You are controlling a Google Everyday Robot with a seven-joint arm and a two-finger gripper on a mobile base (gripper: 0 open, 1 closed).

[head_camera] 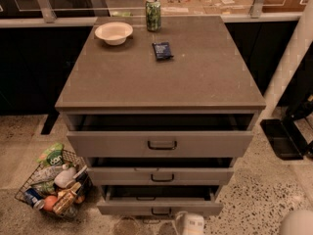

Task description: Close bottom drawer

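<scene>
The grey cabinet (161, 77) has three drawers, all pulled partly out. The bottom drawer (122, 207) is the lowest one. It has a flat grey front and a small dark loop handle (160, 212), and it sticks out furthest, with its inside in shadow. My gripper (191, 224) is a white part at the bottom edge of the view. It sits just in front of the bottom drawer's front, a little right of the handle. It holds nothing that I can see.
On the cabinet top stand a white bowl (113, 33), a green can (153, 14) and a dark blue packet (162, 50). A wire basket of groceries (54, 185) sits on the floor at the left. A dark flat object (282, 138) lies on the floor at the right.
</scene>
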